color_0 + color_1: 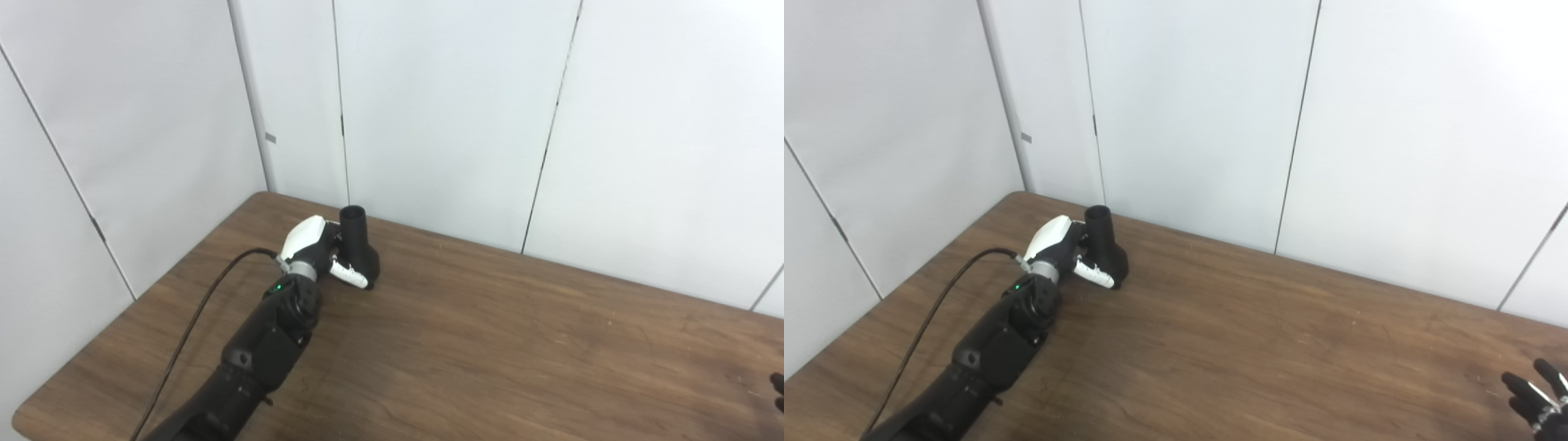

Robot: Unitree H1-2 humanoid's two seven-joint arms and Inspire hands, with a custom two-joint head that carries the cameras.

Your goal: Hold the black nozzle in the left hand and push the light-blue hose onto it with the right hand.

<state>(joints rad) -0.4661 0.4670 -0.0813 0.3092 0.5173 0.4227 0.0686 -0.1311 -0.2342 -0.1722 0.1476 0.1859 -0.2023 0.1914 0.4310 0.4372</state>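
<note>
Nearest to me, the robot's left arm (257, 355) comes up from the bottom edge on the left side, dark and jointed, with a small green light glowing at the wrist and a black cable (196, 312) looping off it across the wood. Low at the right edge, only the dark fingertips of the right hand (1536, 395) poke into sight above the table (490, 343); they look spread apart and hold nothing that I can see, though most of that hand is out of frame. The brown wooden tabletop between the two hands is wide, so they sit well apart. Farther in, toward the far left corner of the table, the left hand (318, 251) with its white back shell is wrapped around the black nozzle (358, 245), a white-tipped finger lying across the nozzle's wider lower body. The nozzle stands roughly upright, its round open mouth pointing up and its broad base down at the wood; whether the base is touching the table I cannot tell. Behind it all rise the plain white wall panels (441, 110), split by thin dark seams.
</note>
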